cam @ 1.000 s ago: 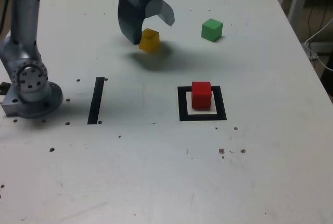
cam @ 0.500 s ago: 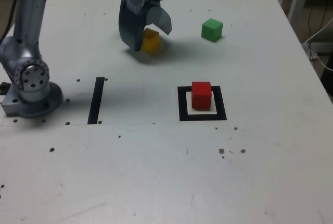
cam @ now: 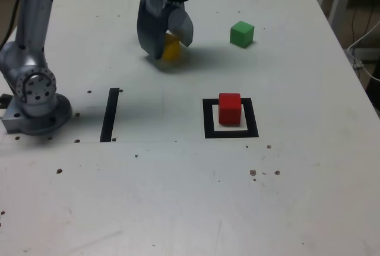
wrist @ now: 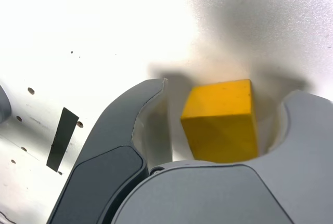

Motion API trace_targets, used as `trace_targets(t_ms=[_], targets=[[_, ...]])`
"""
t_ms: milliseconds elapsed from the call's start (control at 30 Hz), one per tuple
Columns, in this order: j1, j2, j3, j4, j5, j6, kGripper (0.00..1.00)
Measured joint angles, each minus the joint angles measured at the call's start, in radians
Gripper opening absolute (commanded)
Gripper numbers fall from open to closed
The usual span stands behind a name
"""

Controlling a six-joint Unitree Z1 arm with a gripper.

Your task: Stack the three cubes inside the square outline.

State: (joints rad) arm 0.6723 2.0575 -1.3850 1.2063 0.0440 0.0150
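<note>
The yellow cube [cam: 172, 48] [wrist: 221, 122] rests on the white table at the back. My gripper [cam: 169, 50] [wrist: 227, 90] is lowered over it, one jaw on each side. The jaws are partly closed, and the wrist view shows a narrow gap between them and the cube, so the gripper is still open. The red cube [cam: 230, 108] sits inside the square outline [cam: 208, 126] of black tape, nearer the front. The green cube [cam: 241, 33] lies alone toward the exterior view's right of the gripper.
The arm's grey base [cam: 35, 98] stands at the exterior view's left. A straight black tape strip [cam: 110, 114] [wrist: 62, 138] lies between the base and the square outline. The table's right edge [cam: 350, 66] has chair legs and cables beyond it.
The gripper has come down over the yellow cube and its jaws have narrowed around it. The red and green cubes have not moved.
</note>
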Motion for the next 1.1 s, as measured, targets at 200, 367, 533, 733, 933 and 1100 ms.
trace_targets(t_ms=[200, 367, 533, 733, 933, 1100], targets=[[-0.003, 0.0, 0.008, 0.0, -0.003, 0.0, 0.3], [-0.004, 0.0, 0.012, 0.0, -0.006, 0.002, 0.3], [-0.014, -0.001, 0.015, 0.003, -0.006, 0.008, 0.3], [-0.067, -0.023, -0.009, 0.029, -0.001, 0.025, 0.3], [-0.189, -0.043, -0.088, 0.097, 0.002, 0.034, 0.3], [-0.295, -0.048, -0.161, 0.144, 0.0, 0.034, 0.3]])
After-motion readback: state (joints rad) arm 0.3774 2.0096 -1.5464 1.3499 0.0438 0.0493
